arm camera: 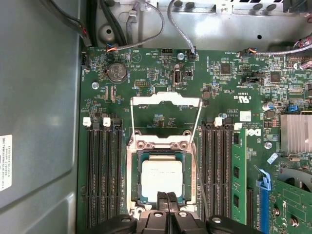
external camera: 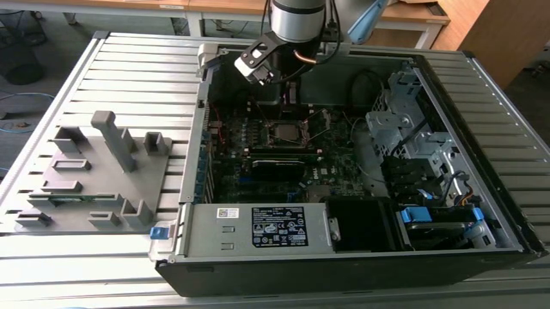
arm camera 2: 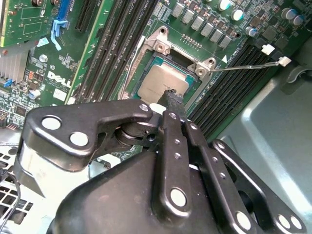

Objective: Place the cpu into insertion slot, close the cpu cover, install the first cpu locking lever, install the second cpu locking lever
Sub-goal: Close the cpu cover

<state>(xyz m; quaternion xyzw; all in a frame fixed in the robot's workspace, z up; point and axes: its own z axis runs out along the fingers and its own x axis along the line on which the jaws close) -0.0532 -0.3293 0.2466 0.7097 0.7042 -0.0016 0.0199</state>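
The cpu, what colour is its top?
The cpu top is dull grey, clearest in the first wrist view.

I see a pale grey metal table (external camera: 138, 77) with ribbed slats across its top. Directly on it lie a grey moulded plastic fixture (external camera: 86, 193) with upright posts, on the exterior view's left, and just beside it an open black desktop computer case (external camera: 344, 273)
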